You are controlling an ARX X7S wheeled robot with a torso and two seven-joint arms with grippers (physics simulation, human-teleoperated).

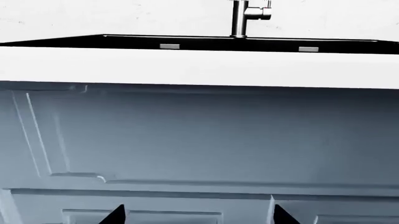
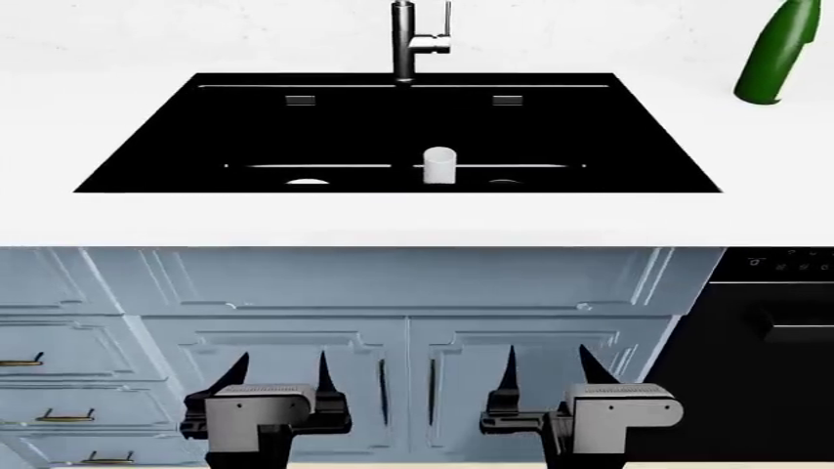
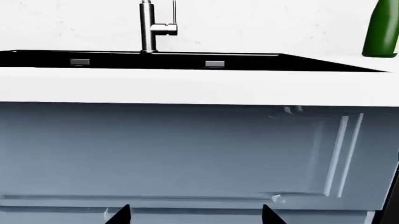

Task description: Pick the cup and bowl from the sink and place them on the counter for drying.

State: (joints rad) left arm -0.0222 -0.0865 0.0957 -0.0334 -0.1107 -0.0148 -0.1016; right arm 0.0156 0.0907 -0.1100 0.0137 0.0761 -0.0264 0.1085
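Observation:
The black sink point(image 2: 391, 127) is set in the white counter point(image 2: 391, 220). The white cup point(image 2: 439, 164) stands upright near the middle of the sink's front part. Only a thin white sliver of the bowl point(image 2: 308, 182) shows in the left basin, behind the sink's front rim. My left gripper point(image 2: 277, 366) and right gripper point(image 2: 549, 363) hang low in front of the cabinet doors, well below the counter, both open and empty. In the left wrist view the gripper point(image 1: 199, 217) faces the cabinet. In the right wrist view the gripper point(image 3: 196, 218) does too. Cup and bowl are hidden in both wrist views.
A tall metal faucet point(image 2: 406, 44) stands behind the sink. A green bottle point(image 2: 778, 54) stands on the counter at the far right. Blue-grey cabinet doors point(image 2: 404, 332) fill the front, drawers with handles point(image 2: 53, 415) at left, a black appliance point(image 2: 769, 342) at right.

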